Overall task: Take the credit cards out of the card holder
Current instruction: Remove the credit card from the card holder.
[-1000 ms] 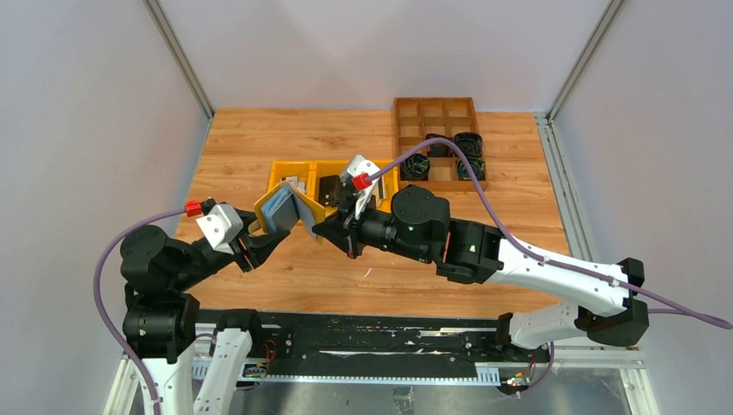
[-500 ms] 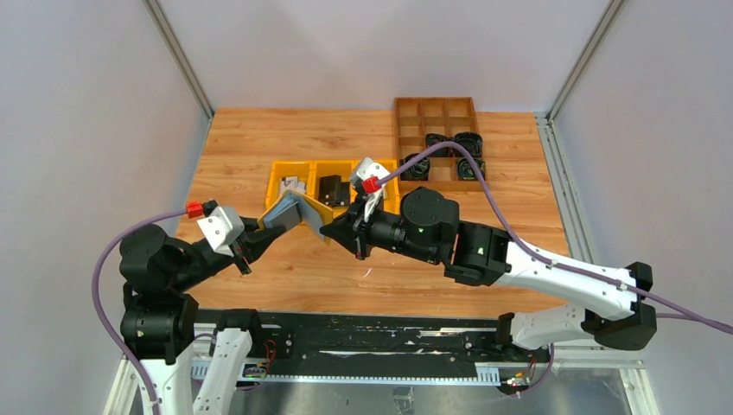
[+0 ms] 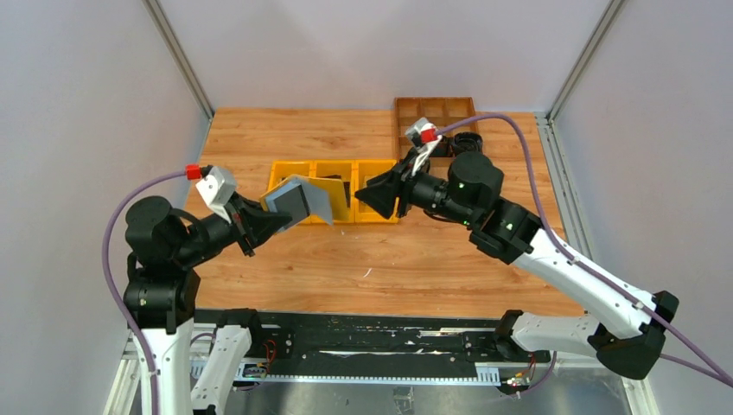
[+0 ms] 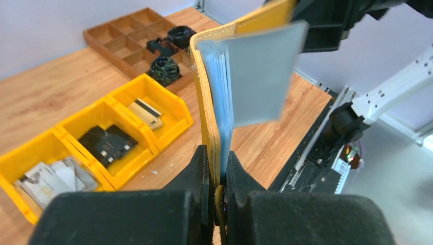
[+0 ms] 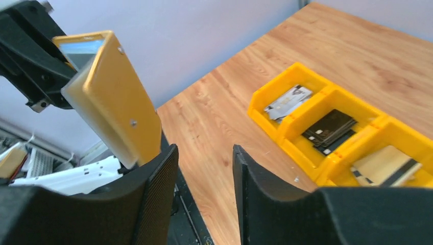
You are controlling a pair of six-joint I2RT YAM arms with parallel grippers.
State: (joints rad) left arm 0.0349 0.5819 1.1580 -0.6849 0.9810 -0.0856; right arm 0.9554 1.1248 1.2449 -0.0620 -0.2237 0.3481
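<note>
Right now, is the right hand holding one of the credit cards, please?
No, the right hand is open, and nothing sits between its fingers in the right wrist view.

Pale grey walls (image 3: 372,43) enclose a light wooden tabletop (image 3: 259,138).

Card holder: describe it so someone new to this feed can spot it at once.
On the wooden table, find the row of yellow bins at the middle. By their left end, the left gripper holds the card holder in the air. Unlike the brighter, open-topped bins, it is a mustard-yellow booklet-like cover with pale blue-grey inner sleeves fanning out.
</note>
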